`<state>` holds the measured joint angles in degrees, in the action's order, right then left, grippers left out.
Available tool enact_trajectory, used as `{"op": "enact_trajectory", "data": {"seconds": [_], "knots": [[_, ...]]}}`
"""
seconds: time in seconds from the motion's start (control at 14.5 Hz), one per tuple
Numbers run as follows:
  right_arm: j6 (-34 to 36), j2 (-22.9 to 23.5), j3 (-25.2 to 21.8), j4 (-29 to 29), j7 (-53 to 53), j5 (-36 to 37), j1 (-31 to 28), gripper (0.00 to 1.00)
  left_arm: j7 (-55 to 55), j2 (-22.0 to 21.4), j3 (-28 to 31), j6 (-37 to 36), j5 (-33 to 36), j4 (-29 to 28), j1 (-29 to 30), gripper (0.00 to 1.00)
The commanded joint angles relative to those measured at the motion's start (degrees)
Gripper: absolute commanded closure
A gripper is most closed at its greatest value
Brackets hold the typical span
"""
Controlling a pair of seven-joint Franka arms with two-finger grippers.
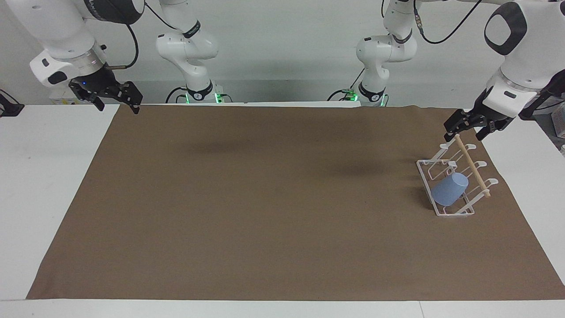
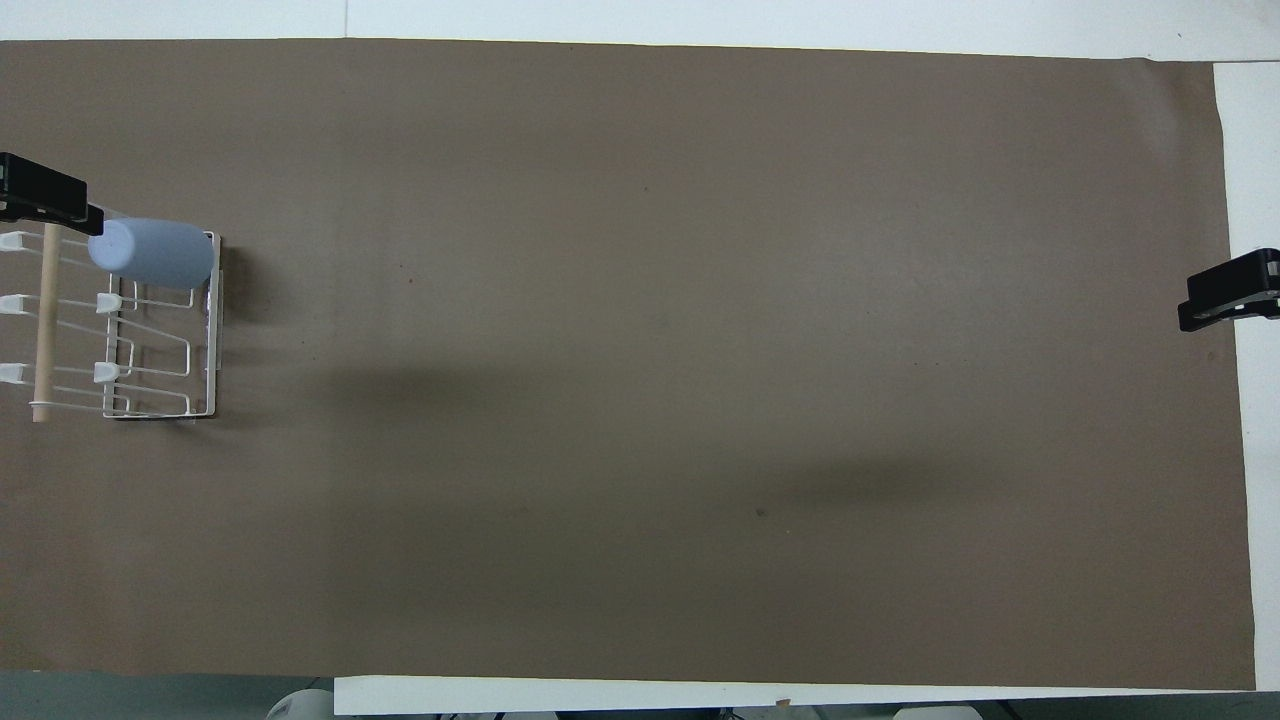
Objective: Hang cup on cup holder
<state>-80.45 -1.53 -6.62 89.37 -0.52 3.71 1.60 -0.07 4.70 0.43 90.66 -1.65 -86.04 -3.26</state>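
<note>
The light blue cup (image 1: 449,189) hangs tilted, mouth down, on a prong of the white wire cup holder (image 1: 446,213), at the holder's end farther from the robots. In the overhead view the cup (image 2: 150,253) lies across the cup holder (image 2: 160,402), beside the wooden dowel (image 2: 42,330). My left gripper (image 1: 466,132) hovers open and empty over the dowel (image 1: 472,167), clear of the cup. Only its edge (image 2: 42,196) shows from above. My right gripper (image 1: 118,108) waits open and empty over the middle of the table's edge at the right arm's end (image 2: 1225,298).
A brown cloth (image 1: 265,198) covers most of the white table (image 1: 44,176). The cup holder stands on the cloth near the left arm's end.
</note>
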Motion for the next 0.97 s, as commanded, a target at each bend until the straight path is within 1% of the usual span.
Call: {"op": "enact_trajectory", "data": {"seconds": [0.0, 0.28, 0.48, 0.9], "knots": [[0.4, 0.3, 0.0, -0.5, -1.3, -0.9, -0.6, 0.0, -0.6, -0.7, 0.2, -0.1, -0.5, 0.2, 0.1, 0.0], [0.5, 0.3, 0.0, -0.3, -1.4, -0.9, -0.7, 0.0, -0.1, -1.4, 0.3, -0.9, -0.3, 0.2, 0.2, 0.0], [0.5, 0.3, 0.0, -0.3, -1.4, -0.8, -0.6, 0.0, 1.1, -2.0, -0.3, -1.2, 2.3, 0.2, 0.0, 0.0], [0.5, 0.3, 0.0, -0.3, -1.4, -0.9, -0.6, 0.0, 1.8, -3.4, -0.5, -2.0, 2.2, 0.0, -0.1, 0.0]]}}
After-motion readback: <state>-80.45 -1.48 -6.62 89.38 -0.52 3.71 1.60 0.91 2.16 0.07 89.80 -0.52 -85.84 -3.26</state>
